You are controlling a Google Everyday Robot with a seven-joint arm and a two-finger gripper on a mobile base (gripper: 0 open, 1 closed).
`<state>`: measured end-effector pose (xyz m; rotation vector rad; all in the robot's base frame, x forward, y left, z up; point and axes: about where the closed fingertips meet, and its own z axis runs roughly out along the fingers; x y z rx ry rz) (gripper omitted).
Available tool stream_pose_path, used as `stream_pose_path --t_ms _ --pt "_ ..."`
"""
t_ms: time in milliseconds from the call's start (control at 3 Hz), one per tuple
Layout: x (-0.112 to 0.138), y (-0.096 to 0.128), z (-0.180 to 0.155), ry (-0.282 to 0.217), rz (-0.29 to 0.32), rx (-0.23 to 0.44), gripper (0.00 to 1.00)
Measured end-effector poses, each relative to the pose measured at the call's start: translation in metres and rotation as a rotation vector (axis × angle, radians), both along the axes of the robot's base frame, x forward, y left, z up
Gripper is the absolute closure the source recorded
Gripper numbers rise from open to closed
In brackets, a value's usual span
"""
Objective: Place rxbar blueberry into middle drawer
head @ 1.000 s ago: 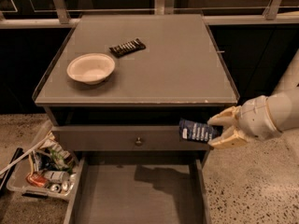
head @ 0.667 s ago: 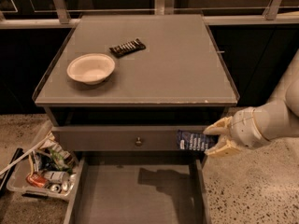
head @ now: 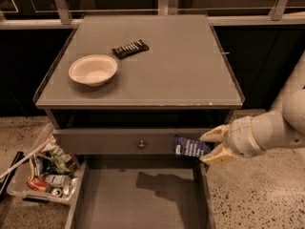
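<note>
My gripper [head: 208, 147] comes in from the right and is shut on the rxbar blueberry [head: 189, 147], a dark blue bar with white lettering. It holds the bar in the air in front of the right end of the grey drawer front [head: 114, 141], just above the right rear corner of the open middle drawer [head: 138, 199]. The drawer is pulled out and its flat grey floor carries the shadow of bar and gripper.
On the cabinet top [head: 190, 70] stand a white bowl [head: 93, 69] and a black-wrapped bar [head: 130, 48]. A small round knob [head: 141, 144] sits on the drawer front. A clear bin of cans and trash [head: 40, 173] stands on the floor at the left.
My gripper has lowered a little with the blue bar, and it now sits closer to the open drawer's right rear corner.
</note>
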<state>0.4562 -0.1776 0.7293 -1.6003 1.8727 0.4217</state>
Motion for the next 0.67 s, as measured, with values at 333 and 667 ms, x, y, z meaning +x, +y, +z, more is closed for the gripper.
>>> stream_pose_path --t_ms 333,667 --pt "-0.002 0.026 -0.024 -0.007 -0.028 0.085 1.00" --pt "-0.021 0.055 -0.088 -0.033 -0.060 0.133 1.00"
